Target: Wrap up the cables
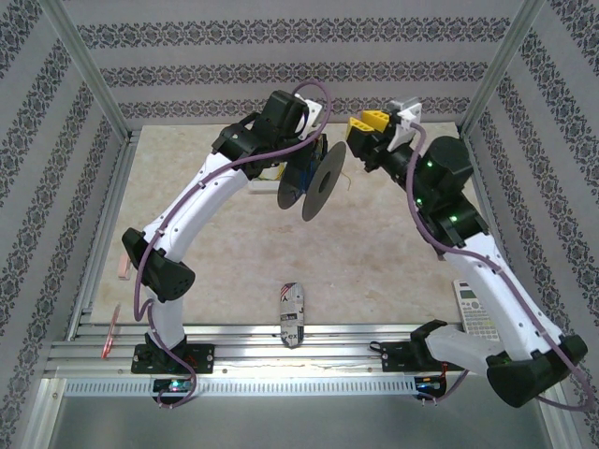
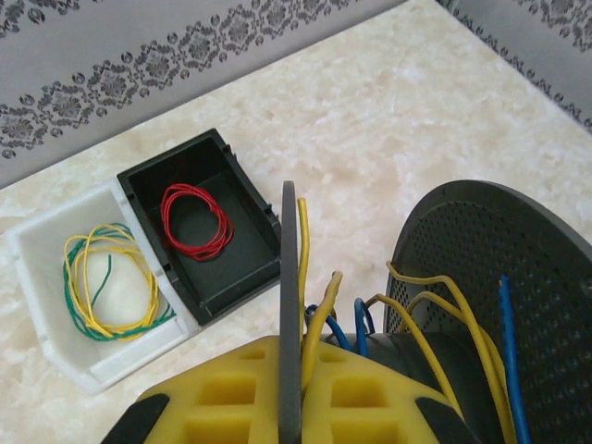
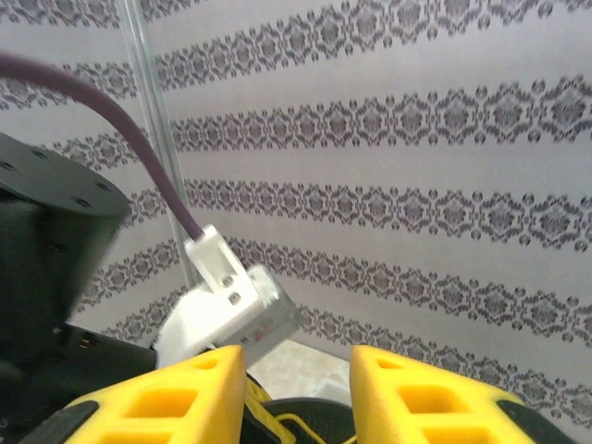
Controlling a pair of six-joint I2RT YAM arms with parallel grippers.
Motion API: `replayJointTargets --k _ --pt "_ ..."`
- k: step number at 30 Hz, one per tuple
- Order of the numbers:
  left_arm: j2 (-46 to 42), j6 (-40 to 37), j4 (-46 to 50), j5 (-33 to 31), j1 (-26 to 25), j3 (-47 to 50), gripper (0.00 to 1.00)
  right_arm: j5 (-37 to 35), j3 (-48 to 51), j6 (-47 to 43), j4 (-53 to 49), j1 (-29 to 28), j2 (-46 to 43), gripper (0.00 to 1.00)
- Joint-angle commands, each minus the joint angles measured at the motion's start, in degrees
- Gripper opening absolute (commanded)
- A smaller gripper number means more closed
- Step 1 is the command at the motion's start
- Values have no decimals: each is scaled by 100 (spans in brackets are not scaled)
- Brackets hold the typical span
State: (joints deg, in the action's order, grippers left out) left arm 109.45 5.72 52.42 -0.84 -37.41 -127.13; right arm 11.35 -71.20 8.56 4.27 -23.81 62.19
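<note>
My left gripper [image 2: 290, 356] is shut on the thin edge-on flange [image 2: 289, 250] of a black spool [image 1: 323, 182], which it holds up over the back of the table. A thin yellow cable [image 2: 435, 307] loops loosely round the spool's hub, beside blue wire [image 2: 505, 319]. One yellow end [image 2: 302, 245] stands up along the flange. The spool's perforated outer disc [image 2: 499, 245] is on the right. My right gripper [image 1: 359, 131] hovers just right of the spool. Its fingers [image 3: 298, 375] stand open with nothing between them, above the spool's rim and a bit of yellow cable [image 3: 277, 421].
A black bin [image 2: 236, 268] holds a red wire coil [image 2: 196, 222], and next to it a white bin [image 2: 37, 264] holds a yellow and green coil [image 2: 106, 277]. A calculator [image 1: 475, 309] lies at the right edge and a small striped device [image 1: 292, 313] near the front.
</note>
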Motion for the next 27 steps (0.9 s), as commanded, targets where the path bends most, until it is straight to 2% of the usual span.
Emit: replayJointTargets --k 1,5,7,9,11,14,17,22,27 --pt "-57 -216 20 159 -38 -324 0 -39 61 -203 -206 275 -338 41" --pt "-188 -425 5 442 -19 -312 0 391 374 -33 -494 862 -608 54" --pt "-270 -473 21 752 48 -339 0 740 593 172 -660 1221 -706 68" --pt "-356 -536 46 1285 142 -354 0 1311 866 556 -634 1622 -719 89" --pt "-433 -793 123 2055 185 -368 0 2198 1123 1046 -315 2018 -600 98" --pt "-382 -1254 641 3163 221 -638 0 3486 1349 1340 407 2254 -350 98" --pt "-246 -1629 1300 3561 230 -1041 0 4261 1222 1035 410 2176 -162 98" --pt "-264 -1800 1540 4206 397 -1146 0 5139 1244 739 464 2136 -109 98" --pt "-281 -1732 1423 4525 591 -1147 0 5511 1415 817 592 2030 -286 93"
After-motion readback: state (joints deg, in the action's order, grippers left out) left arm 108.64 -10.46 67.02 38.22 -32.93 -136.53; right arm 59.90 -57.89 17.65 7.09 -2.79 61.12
